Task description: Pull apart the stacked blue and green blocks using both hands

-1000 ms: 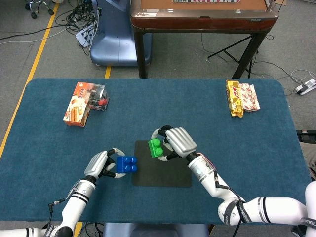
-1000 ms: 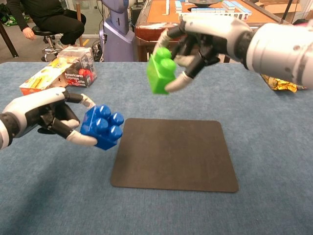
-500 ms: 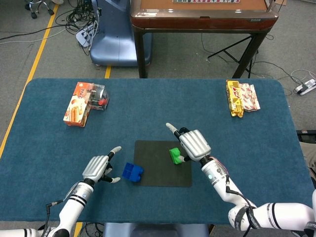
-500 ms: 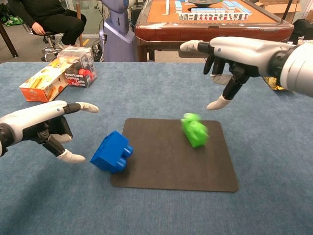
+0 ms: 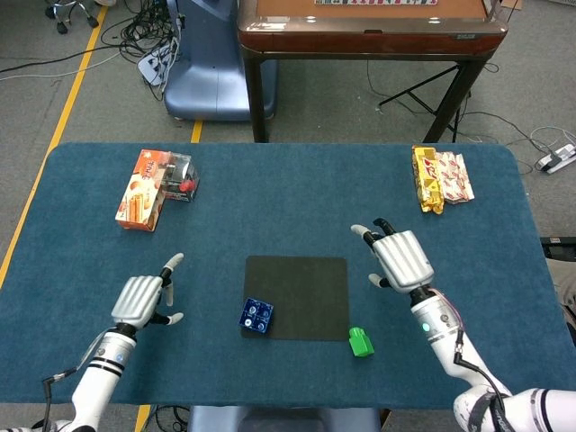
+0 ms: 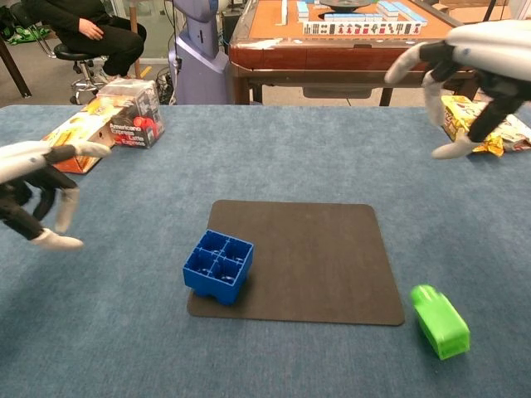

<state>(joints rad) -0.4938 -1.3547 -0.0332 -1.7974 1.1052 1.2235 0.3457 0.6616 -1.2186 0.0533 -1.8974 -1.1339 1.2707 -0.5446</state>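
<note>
**A:** The separation looks done. The blue block is seen upside down, hollow underside up, straddling the left front edge of the black mat. The green block is lying on its side on the blue tablecloth, just off the mat's right front corner. The two are well apart, with nothing joining them.

**B:** So what is left? As judged from here, very little. No stacking remains. At most the blocks might be set upright, though that is not asked by the task.

**A:** And the hands? The left hand is held above the cloth to the left of the mat, fingers spread apart, nothing gripped. It is clear of the blue block.

**B:** The same is seen on the other side. The right hand is raised to the right of the mat, fingers splayed and empty, nothing touched. The green block lies below and nearer the table's front edge than that hand.

**A:** Confirmed in the chest view: both hands are seen at the frame edges, fingers apart, neither in contact with a block.
</note>
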